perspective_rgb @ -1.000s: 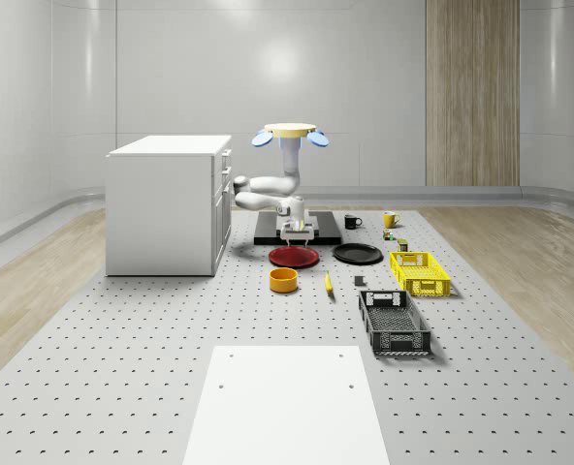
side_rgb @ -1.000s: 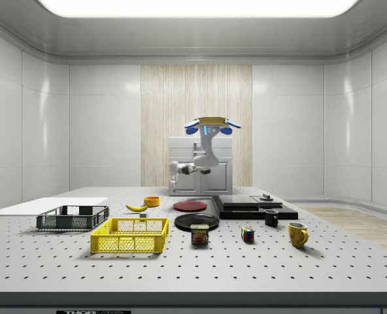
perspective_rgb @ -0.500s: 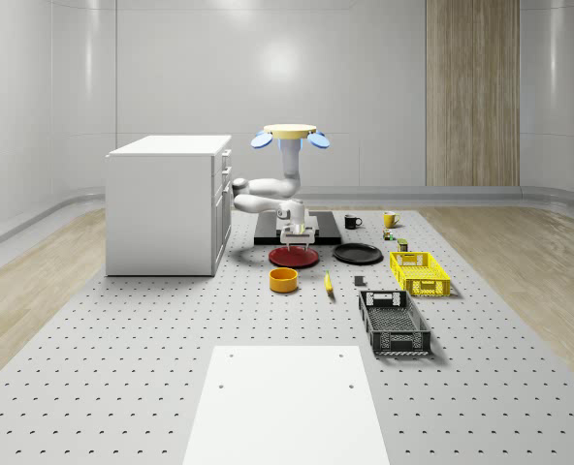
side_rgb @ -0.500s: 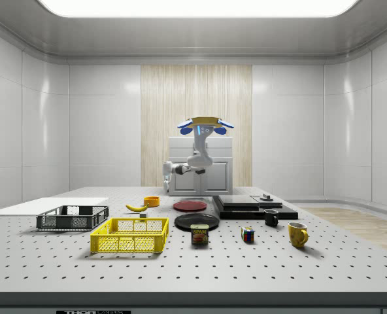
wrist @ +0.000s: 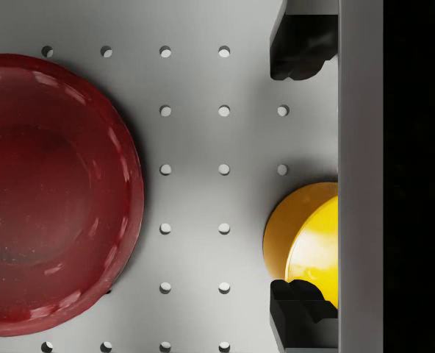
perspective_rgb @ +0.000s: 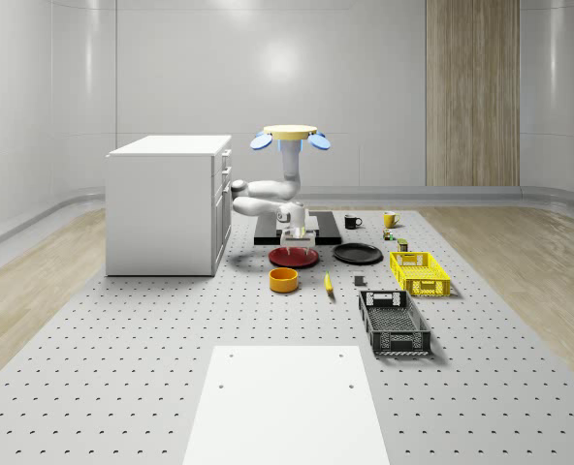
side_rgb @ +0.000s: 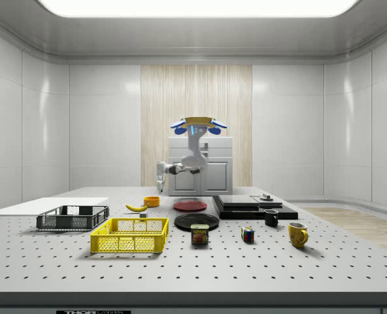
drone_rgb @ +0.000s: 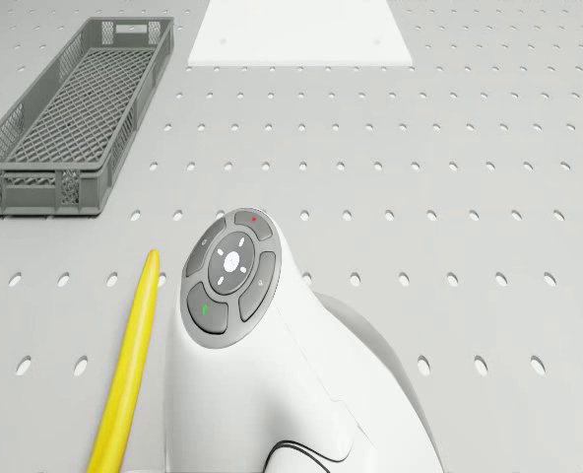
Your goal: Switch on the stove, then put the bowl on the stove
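We hovered the drone [perspective_rgb: 290,135] near the centre of the whole-scene view, above the red plate [perspective_rgb: 294,257] and the stove [perspective_rgb: 326,235] just behind it; the gripper [perspective_rgb: 295,237] hung over the plate's edge, its fingers [wrist: 297,48] released and grasping nothing; the bowl [perspective_rgb: 283,280] sat on the tabletop [perspective_rgb: 122,368] just below the plate in that view, apart from the stove; we judged ourselves in the approach to the bowl, whether the stove was on we could not tell; next we needed to descend, centre the fingers on the bowl's rim and close.
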Available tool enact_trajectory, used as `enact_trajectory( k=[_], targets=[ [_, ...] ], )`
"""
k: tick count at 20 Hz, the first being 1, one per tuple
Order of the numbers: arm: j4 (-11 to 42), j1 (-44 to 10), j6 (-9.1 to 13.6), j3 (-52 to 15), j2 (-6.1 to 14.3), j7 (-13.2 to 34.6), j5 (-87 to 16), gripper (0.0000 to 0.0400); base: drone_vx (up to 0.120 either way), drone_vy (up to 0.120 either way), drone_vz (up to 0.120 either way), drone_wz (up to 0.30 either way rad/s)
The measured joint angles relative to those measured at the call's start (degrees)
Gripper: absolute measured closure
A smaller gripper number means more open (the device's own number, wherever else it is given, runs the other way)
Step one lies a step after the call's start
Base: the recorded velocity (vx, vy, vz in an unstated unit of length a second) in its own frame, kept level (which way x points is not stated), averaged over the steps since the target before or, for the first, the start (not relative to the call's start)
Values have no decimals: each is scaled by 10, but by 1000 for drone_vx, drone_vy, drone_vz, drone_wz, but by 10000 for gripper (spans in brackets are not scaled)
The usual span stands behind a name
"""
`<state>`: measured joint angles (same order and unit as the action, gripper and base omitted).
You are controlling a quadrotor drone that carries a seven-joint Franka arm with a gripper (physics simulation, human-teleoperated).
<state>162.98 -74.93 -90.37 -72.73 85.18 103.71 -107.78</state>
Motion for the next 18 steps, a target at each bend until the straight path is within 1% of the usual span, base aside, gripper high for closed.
enact_trajectory(
  k=[13, 18],
  targets=[
    [0, -1, -2, 0, 2, 1, 1, 0, 120, 0, 0, 0],
    [-7, -4, -12, 24, 4, 0, -22, 0, 0, 0, 0, 0]
  ],
)
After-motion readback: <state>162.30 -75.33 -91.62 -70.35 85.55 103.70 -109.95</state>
